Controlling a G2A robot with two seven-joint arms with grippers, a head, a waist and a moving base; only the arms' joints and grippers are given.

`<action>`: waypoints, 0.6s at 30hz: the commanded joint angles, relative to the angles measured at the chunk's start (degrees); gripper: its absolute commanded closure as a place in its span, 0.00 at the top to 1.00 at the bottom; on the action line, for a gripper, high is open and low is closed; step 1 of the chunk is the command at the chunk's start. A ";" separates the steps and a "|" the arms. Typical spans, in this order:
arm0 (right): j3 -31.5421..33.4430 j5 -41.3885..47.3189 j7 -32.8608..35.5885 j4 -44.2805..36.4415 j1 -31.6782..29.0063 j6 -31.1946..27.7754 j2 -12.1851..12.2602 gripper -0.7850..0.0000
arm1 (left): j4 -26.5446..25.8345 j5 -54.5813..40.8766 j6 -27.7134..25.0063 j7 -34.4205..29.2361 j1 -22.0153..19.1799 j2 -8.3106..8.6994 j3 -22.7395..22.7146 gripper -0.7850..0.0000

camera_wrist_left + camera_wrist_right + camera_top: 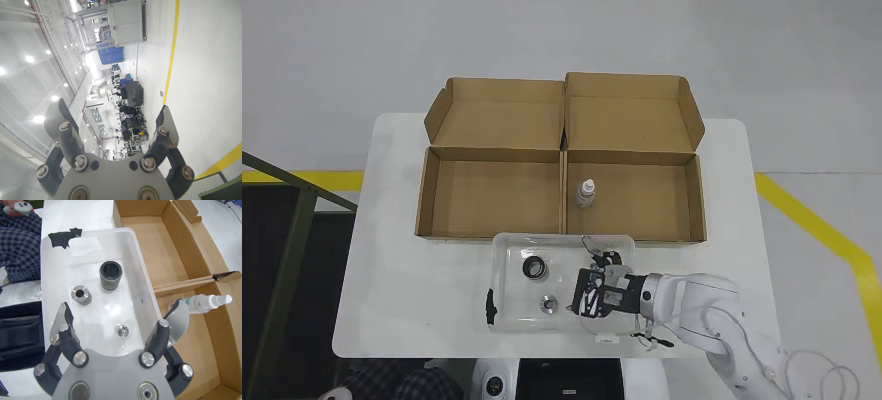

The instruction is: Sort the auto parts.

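Jaws wide and empty on the right gripper (pixel 121 306), above the clear bin (pixel 145 279). The small stud (pixel 122 330) lies between them, the slotted cylinder (pixel 81 295) just beyond one fingertip. We judge that on descent the outer finger may strike the bin's rim. The left gripper (pixel 113 108) is likewise spread and empty.
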 commanded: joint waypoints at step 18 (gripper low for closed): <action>-1.96 -3.44 7.63 3.86 0.62 2.71 0.06 0.86 | 0.00 0.00 0.00 0.00 0.00 0.00 0.00 1.00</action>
